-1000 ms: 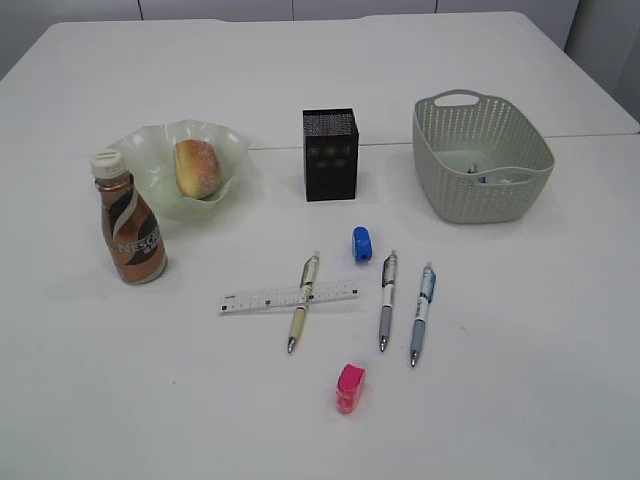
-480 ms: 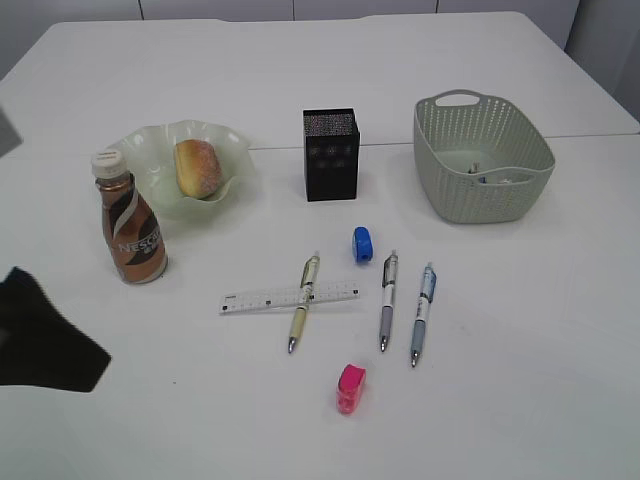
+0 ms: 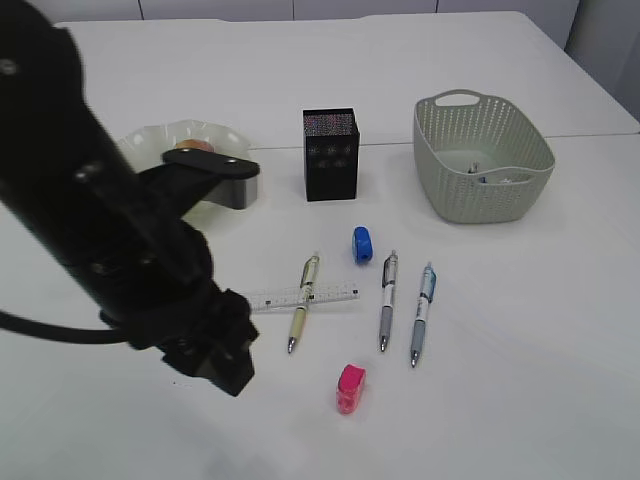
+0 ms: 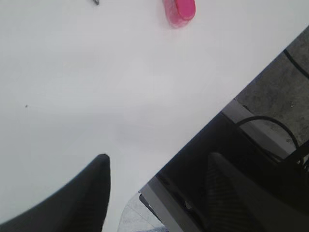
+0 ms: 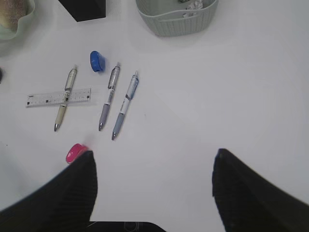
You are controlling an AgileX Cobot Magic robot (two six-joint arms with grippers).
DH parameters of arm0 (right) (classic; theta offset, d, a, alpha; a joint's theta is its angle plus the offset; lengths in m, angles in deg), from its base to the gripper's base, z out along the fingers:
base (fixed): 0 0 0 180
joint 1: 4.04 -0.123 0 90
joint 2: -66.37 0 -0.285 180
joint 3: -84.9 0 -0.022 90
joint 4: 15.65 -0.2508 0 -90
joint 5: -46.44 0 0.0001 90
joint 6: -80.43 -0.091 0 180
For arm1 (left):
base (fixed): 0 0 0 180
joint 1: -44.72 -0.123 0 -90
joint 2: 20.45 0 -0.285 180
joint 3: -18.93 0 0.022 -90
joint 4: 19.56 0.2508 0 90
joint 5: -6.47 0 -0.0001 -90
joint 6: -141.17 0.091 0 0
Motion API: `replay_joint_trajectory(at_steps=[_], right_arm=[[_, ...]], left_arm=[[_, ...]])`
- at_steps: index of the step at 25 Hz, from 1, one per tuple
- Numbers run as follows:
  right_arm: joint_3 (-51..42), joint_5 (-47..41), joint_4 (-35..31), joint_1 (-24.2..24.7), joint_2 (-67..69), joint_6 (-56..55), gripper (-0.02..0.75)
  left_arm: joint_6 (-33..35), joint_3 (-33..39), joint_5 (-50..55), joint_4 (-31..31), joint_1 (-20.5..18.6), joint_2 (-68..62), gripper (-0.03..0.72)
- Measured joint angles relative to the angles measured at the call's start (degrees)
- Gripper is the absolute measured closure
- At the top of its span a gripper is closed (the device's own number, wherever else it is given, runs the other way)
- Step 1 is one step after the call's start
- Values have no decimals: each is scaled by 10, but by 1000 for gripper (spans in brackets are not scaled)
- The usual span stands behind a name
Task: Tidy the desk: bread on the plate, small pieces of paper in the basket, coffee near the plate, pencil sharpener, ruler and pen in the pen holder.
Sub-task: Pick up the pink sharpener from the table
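Covering a white table [image 3: 520,330], scattered pens, black cables beyond edge [image 4: 270,121]

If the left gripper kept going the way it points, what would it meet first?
Probably bare table: nothing lies between the open fingers of the left gripper. The pink sharpener sits farther ahead, off to the right.

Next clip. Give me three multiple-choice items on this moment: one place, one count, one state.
1. Where does the pink sharpener lie?
A. In the basket
B. Nearest the front table edge, below the pens
C. On the plate

2. How many pens lie on the table?
A. Three
B. Two
C. Five

3. What do the left gripper jaws hold?
A. The ruler
B. A pen
C. Nothing, they stand open

B: it sits alone below the pen tips.
A: beige pen, grey pen, blue pen.
C: only table and floor show between them.
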Motion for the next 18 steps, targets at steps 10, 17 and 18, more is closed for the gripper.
replay_joint_trajectory(at_steps=[10,17,18], right_arm=[[0,0,31,0,0,0,164],[0,0,113,0,3,-2,164],[0,0,124,0,7,-7,164]], left_arm=[[-16,-166,1,6,38,-179,255],[-18,-208,3,6,49,-248,255],[-18,-208,3,6,51,-254,255]])
